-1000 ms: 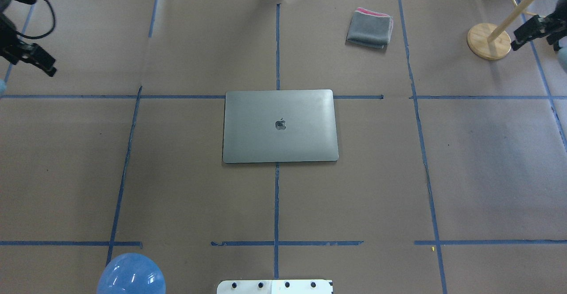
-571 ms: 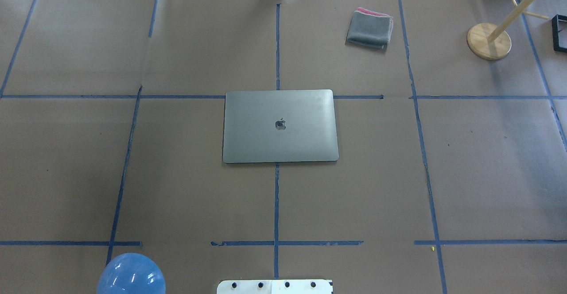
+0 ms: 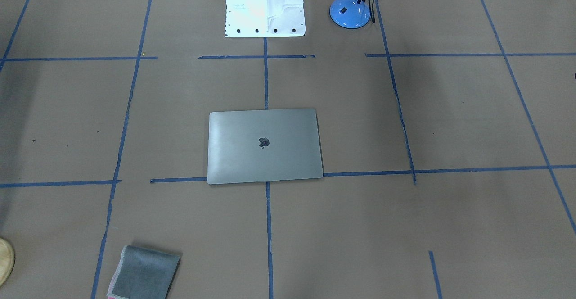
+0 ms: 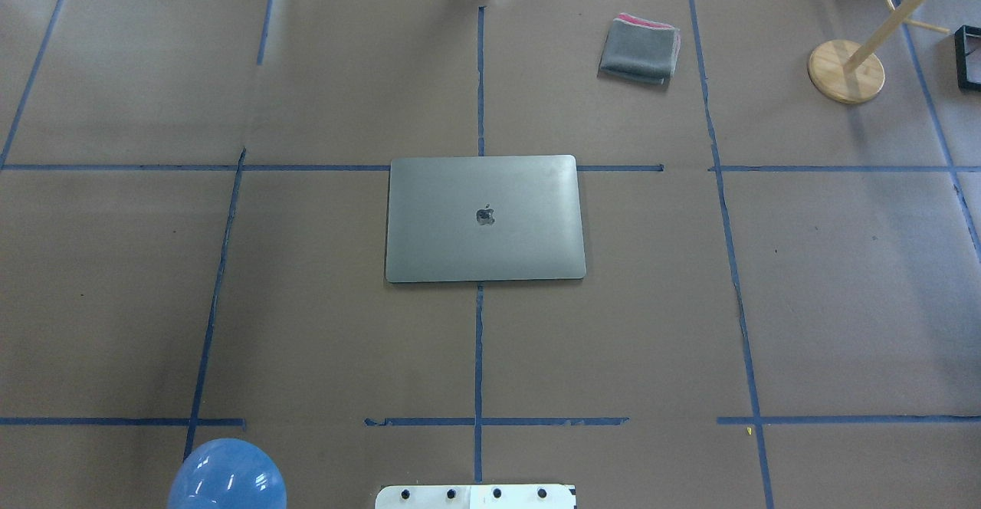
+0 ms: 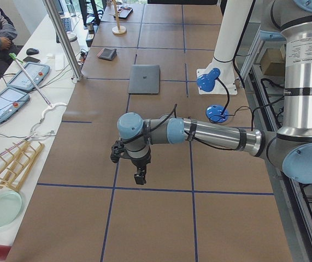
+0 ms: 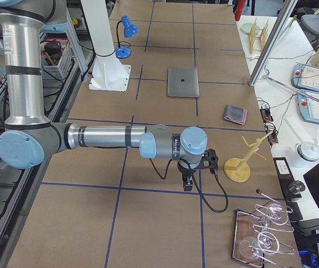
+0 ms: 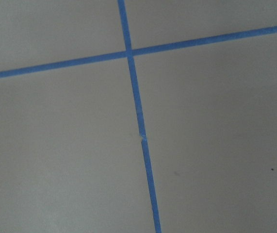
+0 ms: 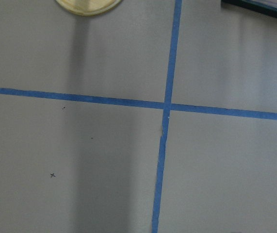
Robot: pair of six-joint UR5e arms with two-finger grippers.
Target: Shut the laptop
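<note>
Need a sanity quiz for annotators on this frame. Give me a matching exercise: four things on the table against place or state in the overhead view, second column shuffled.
Things:
1. laptop
2. grey cloth
3. blue lamp
4. wooden stand

Place or state, overhead view:
a. near edge, left of centre
b. lid shut, lying flat at the centre
c. far side, near the right edge, round base with a slanted pole
d. folded, far side, a little right of centre

Pairs: 1-b, 2-d, 3-a, 4-c

Silver arm tubes (image 6: 103,137), pale-blue joint caps (image 6: 193,138), a black cable (image 6: 222,192) — small fingers (image 6: 186,183), apparently black too.
</note>
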